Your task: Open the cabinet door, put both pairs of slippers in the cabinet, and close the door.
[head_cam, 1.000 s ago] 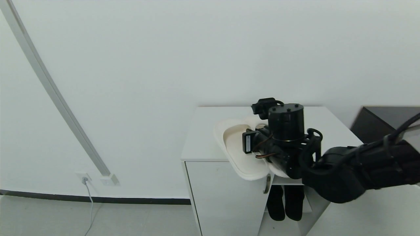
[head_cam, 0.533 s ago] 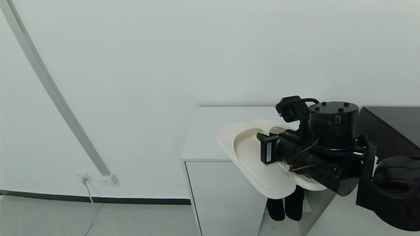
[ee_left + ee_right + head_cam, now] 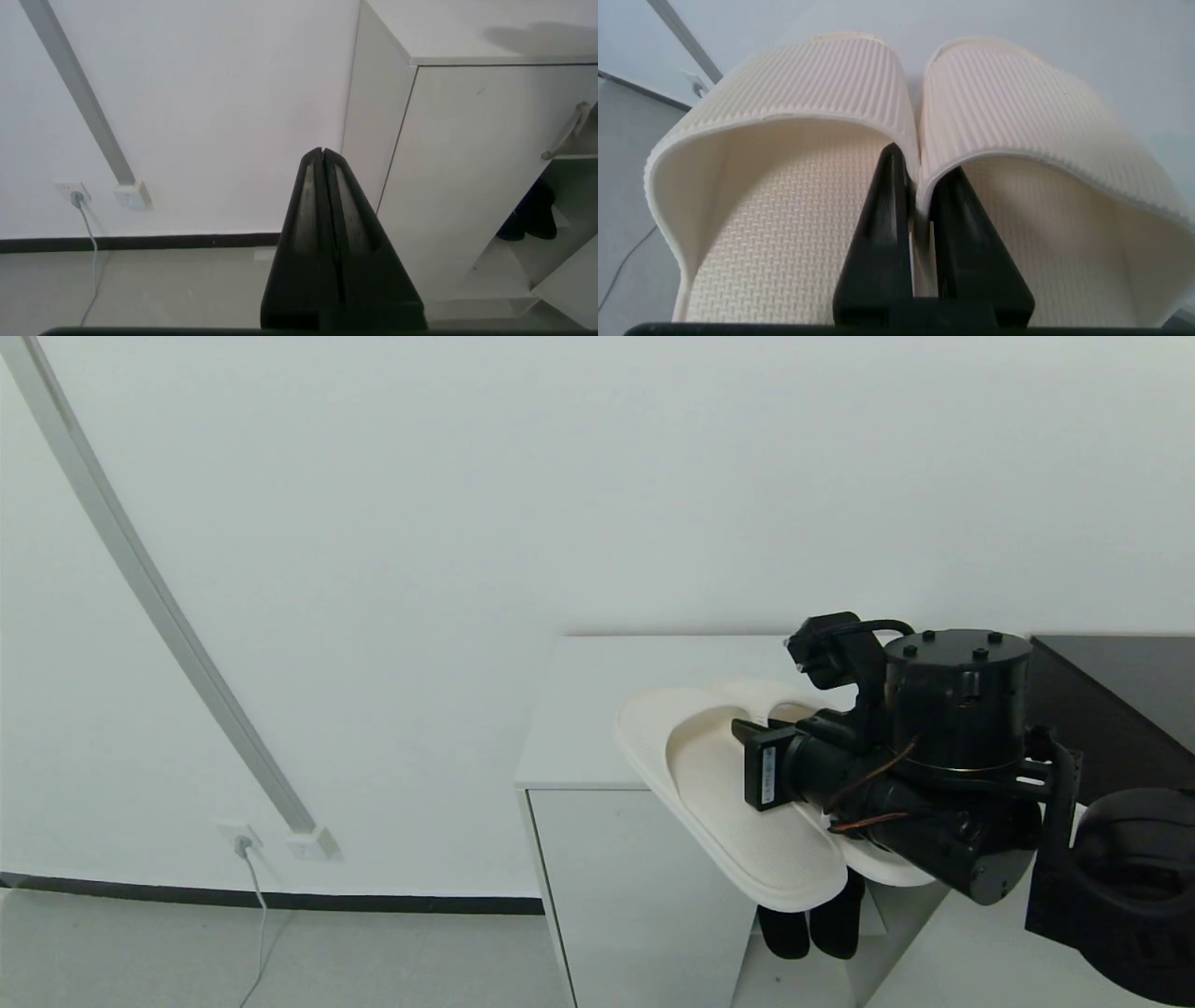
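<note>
While right gripper [image 3: 918,168] jaws clamp the adjoining inner sides of both cream slippers [image 3: 747,821], the pair hangs tilted at the cabinet [image 3: 635,877] front top edge, heel ends lowest, above the open compartment holding black slippers [image 3: 810,926] upright. Jaws of left gripper [image 3: 322,159] fully closed, empty, facing the cabinet side.

I note a plain white wall [image 3: 467,523] ahead. A grey trunking strip [image 3: 140,579] runs down it at a slant and ends in a small box [image 3: 313,847] low on the wall. Just beside the box is a socket [image 3: 241,845] with a plug in it; its cable [image 3: 260,924] drops past a dark skirting [image 3: 373,903] onto the grey floor [image 3: 121,952]. A dark tabletop [image 3: 1120,677] stands on my right.
</note>
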{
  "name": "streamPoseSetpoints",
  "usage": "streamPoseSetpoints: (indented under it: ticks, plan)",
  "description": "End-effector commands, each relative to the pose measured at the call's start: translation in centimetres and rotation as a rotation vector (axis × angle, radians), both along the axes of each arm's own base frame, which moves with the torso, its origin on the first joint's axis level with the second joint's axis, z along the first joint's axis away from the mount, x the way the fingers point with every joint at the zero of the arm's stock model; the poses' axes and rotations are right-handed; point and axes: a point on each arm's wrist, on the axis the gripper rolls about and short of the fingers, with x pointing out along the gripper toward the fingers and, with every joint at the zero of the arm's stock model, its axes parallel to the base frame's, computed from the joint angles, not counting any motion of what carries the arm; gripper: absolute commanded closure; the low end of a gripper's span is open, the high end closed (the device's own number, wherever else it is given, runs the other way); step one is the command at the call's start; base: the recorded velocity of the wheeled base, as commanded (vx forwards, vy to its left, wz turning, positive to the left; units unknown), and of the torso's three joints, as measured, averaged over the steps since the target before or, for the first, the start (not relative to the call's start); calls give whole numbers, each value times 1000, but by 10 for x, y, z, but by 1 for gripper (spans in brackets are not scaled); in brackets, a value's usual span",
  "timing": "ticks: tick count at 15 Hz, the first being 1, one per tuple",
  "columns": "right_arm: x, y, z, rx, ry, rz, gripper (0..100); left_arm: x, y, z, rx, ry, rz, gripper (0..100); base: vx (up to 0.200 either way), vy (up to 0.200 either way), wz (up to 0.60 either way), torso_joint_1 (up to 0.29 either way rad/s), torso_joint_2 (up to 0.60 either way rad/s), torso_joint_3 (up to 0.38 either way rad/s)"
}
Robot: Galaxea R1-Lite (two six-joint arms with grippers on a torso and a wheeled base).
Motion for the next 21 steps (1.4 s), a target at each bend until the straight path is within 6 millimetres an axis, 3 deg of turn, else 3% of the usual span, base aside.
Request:
streamPoseSetpoints:
  ticks: [1, 9, 21]
  plan:
    - [-1, 1, 0, 1, -1, 3, 100, 0, 0, 0, 0, 1, 1, 100, -200, 0, 0, 12, 12, 2]
    - [-1, 1, -2, -6, 5, 4, 100, 0, 0, 0, 0, 1, -1, 100, -200, 0, 0, -2, 5, 2]
    - [-1, 1, -7, -18, 15, 3, 100, 0, 0, 0, 0, 1, -1, 100, 0, 0, 0, 0, 0, 0]
